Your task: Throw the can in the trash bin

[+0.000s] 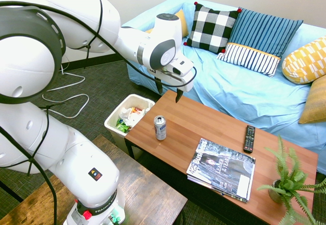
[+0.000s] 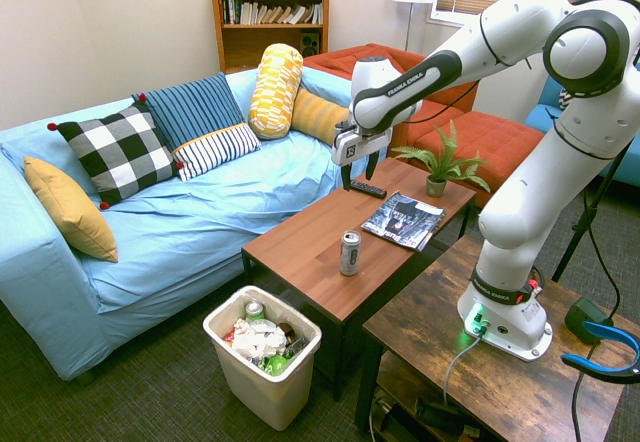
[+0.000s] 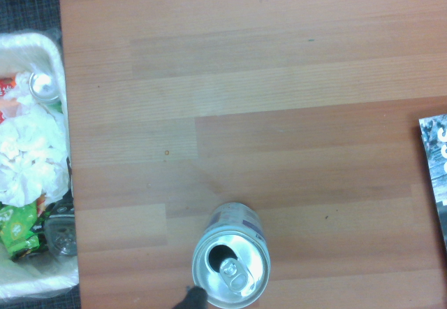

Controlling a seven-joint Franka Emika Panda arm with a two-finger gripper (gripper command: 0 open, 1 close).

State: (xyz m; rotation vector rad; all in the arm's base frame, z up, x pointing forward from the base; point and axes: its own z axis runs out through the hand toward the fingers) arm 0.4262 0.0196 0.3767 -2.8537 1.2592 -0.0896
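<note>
The silver can (image 2: 349, 253) stands upright on the wooden counter (image 2: 312, 241), near the end beside the trash bin (image 2: 262, 357). The pincer (image 2: 358, 179) hangs above the counter, released, its two fingers spread and holding nothing, apart from the can and higher than it.

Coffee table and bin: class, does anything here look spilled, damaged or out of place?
Nothing looks spilled or damaged. The opened can stands upright on the coffee table, arguably out of place, since the bin beside it already holds a similar can.

"Business" on magazine (image 1: 221, 169), "FRANKA EMIKA" on arm (image 2: 409, 84)
</note>
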